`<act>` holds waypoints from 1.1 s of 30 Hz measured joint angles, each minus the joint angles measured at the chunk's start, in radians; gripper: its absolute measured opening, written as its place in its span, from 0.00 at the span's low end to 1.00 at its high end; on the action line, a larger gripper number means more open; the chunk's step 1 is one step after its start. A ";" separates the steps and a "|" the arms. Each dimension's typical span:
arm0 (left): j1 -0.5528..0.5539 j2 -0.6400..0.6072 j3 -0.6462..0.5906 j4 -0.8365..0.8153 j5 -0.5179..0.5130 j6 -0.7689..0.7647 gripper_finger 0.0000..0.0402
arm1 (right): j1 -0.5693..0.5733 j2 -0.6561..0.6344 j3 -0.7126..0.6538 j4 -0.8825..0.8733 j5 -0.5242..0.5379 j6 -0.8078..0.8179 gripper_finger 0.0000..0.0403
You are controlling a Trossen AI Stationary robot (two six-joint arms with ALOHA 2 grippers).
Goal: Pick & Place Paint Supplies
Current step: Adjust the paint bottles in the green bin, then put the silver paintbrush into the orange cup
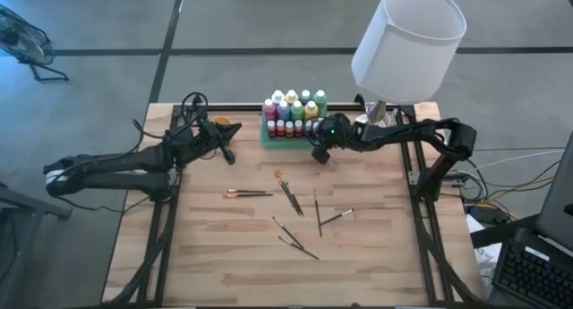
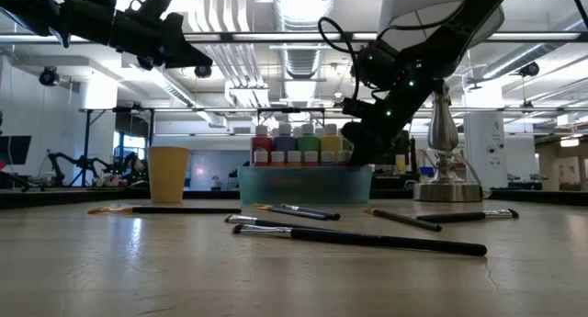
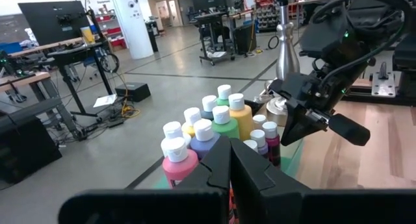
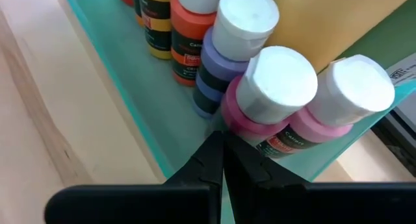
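Several small paint bottles [image 1: 292, 114] with pale caps stand in a green tray [image 1: 265, 141] at the table's far middle. Thin dark-handled brushes [image 1: 288, 194] lie flat and scattered on the wood nearer the front. My right gripper [image 4: 222, 138] is shut, slanting down at the tray's near right corner, its tips close beside a pink bottle [image 4: 260, 113]. My left gripper [image 3: 229, 145] is shut and level, held above the table left of the tray, pointing toward the bottles [image 3: 214, 130]. My right gripper's shut tips reach over the tray's wall [image 4: 140, 113] at the foot of the pink bottle, slanting down from the table's right. I cannot tell whether they touch the bottle or the tray. Nothing is between the fingers.
A small orange cup [image 1: 224, 124] stands left of the tray, close to my left gripper. A lamp with a white shade [image 1: 407, 45] rises at the far right, its metal base [image 2: 444, 152] just beyond the tray. The wood near the front edge lies bare.
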 joint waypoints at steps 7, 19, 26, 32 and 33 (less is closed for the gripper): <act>0.000 0.000 0.000 0.000 0.000 -0.001 0.01 | -0.011 0.024 0.000 0.023 0.003 0.000 0.02; 0.000 0.000 0.000 0.001 0.000 0.000 0.01 | -0.013 0.034 0.000 0.045 0.002 -0.001 0.02; 0.000 0.000 0.000 0.000 0.000 0.000 0.01 | -0.012 0.029 0.000 0.030 -0.002 0.004 0.02; 0.000 0.000 0.000 -0.002 0.000 -0.004 0.01 | 0.022 -0.051 -0.002 -0.036 -0.002 0.023 0.02; 0.000 0.000 0.000 -0.002 0.000 -0.005 0.01 | 0.030 -0.072 -0.002 -0.052 -0.002 0.030 0.02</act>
